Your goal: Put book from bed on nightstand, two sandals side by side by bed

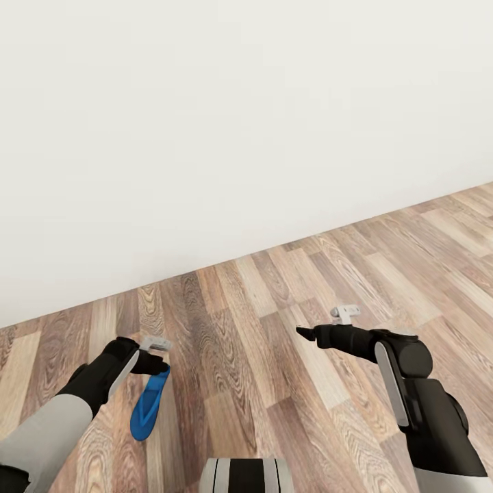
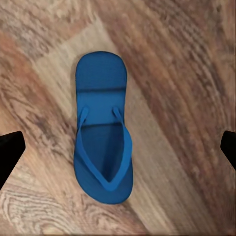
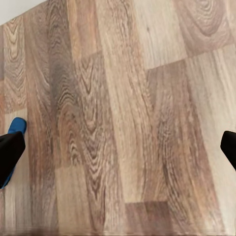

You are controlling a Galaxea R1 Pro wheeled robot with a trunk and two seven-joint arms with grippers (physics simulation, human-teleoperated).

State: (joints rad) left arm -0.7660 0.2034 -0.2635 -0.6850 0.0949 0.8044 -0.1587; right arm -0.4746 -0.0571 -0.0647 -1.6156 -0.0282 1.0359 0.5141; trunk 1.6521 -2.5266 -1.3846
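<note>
One bright blue sandal (image 1: 147, 405) lies flat on the wood-plank floor at the lower left of the head view. My left gripper (image 1: 155, 361) hovers right above its far end, open. In the left wrist view the sandal (image 2: 102, 137) lies strap side up between the two widely spread black fingers (image 2: 10, 150), which do not touch it. My right gripper (image 1: 305, 333) is open over bare floor to the right, with nothing between its fingers (image 3: 10, 152). A blue edge of the sandal (image 3: 17, 126) peeks out beside one right finger. The book, the bed and the nightstand are out of view.
A plain white wall (image 1: 226, 123) fills the upper half of the head view and meets the wood floor (image 1: 274, 383) along a slanted line. The robot's base (image 1: 246, 476) shows at the bottom centre.
</note>
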